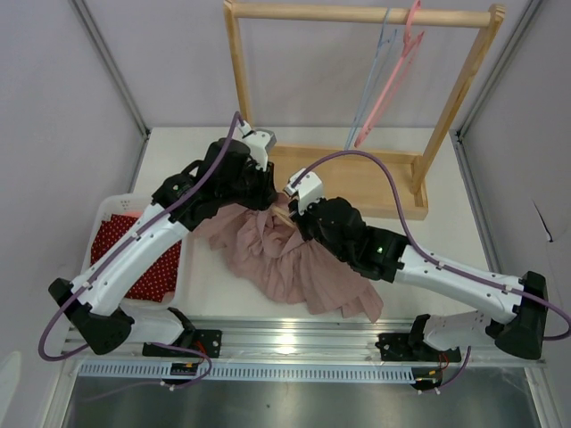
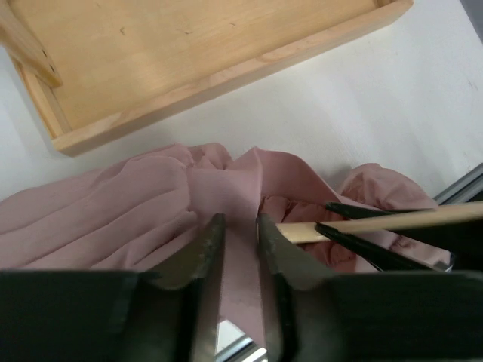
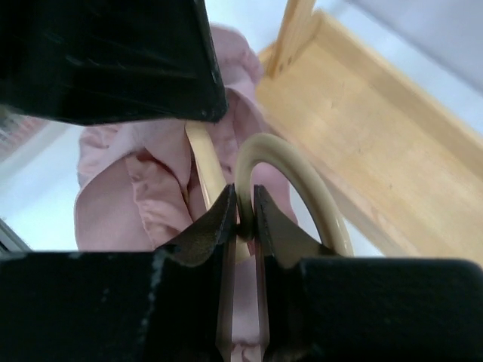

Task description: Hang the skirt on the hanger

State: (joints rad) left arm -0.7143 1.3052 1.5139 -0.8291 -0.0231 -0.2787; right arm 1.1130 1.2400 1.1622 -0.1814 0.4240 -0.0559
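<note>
My right gripper (image 3: 243,205) clamps the hanger (image 2: 392,219) hook, so I should hold it level while the left gripper (image 2: 240,223), grip I cannot tell, drapes skirt (image 2: 113,211) over it.

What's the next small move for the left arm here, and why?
Probably lift the left gripper clear of the skirt: its jaws stand slightly apart over the cloth, and the right gripper pinches the hanger by its hook.
</note>
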